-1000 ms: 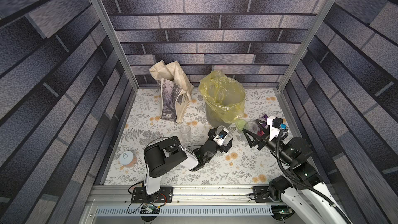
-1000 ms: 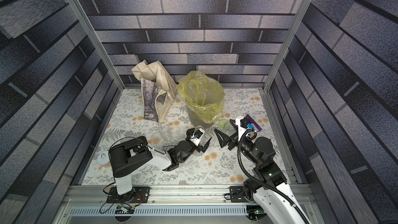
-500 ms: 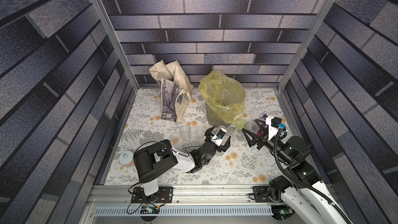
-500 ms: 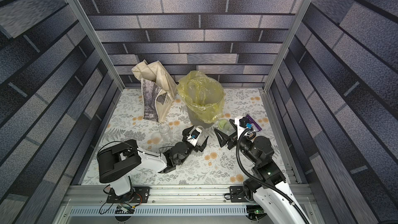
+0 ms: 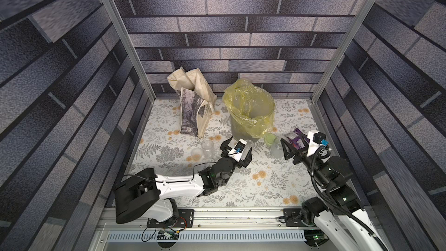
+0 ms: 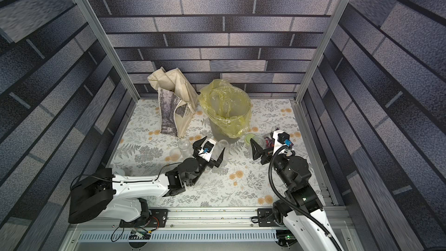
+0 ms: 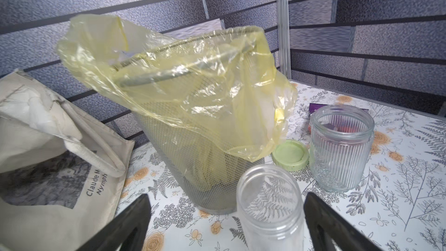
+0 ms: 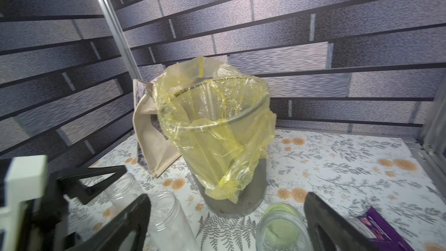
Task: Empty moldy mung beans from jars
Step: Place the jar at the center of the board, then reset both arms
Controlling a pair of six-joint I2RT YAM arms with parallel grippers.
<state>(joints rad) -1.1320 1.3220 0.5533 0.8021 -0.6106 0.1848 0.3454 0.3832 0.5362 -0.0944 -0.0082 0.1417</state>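
Three clear jars stand open and look empty. One slim jar (image 7: pixel 269 204) (image 5: pixel 249 142) stands below and ahead of my left gripper (image 7: pixel 226 196) (image 5: pixel 241 144); the gripper is open and not closed on it. The second slim jar (image 5: pixel 207 148) stands to its left. The ribbed jar (image 8: pixel 280 231) (image 5: pixel 277 146) stands well below my open right gripper (image 8: pixel 226 196) (image 5: pixel 293 142), ungripped. Its pale green lid (image 7: pixel 290 152) lies beside it. No mung beans show in the jars. A greenish patch low in the bag is too blurred to tell.
The grey mesh bucket (image 5: pixel 241 131) with the yellow bag (image 5: pixel 248 107) stands just behind the jars. The cream tote (image 5: pixel 195 112) is left of it. A purple packet (image 8: pixel 381 228) lies at the right. A whitish lid (image 5: pixel 196 152) lies by the second slim jar.
The left arm has turned at its base and stretched out lower, and its gripper drifted slightly left. The right arm has hardly moved. Both grippers stayed open.
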